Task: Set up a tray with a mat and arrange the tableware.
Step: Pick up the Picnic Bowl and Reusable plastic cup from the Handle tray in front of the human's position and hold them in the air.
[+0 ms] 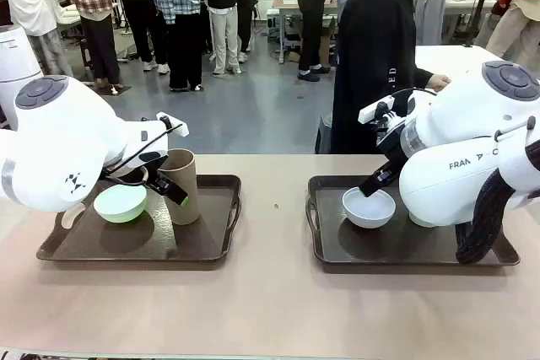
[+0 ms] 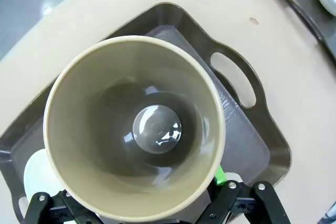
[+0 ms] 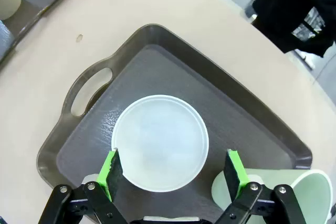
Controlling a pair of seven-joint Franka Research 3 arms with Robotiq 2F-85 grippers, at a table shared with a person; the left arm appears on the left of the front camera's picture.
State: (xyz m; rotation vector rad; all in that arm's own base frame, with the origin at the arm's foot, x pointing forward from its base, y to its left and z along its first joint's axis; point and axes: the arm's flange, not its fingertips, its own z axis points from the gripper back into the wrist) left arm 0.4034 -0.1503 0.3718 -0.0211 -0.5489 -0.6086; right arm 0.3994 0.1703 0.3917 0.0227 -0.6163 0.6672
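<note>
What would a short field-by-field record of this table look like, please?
Left tray: dark brown plastic tray with grey mat, holding mint green round bowl and tall tan brown handleless cup
Right tray: matching dark brown tray, holding pale bluish-white round bowl and tall pale green cup
Left pincer: open, straddling the tan cup
Right pincer: open, above the white bowl
Person: in black, standing at the far side

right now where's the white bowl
Front view: the white bowl sits on the right tray, toward its left handle, with the open right pincer poised over it.
</note>
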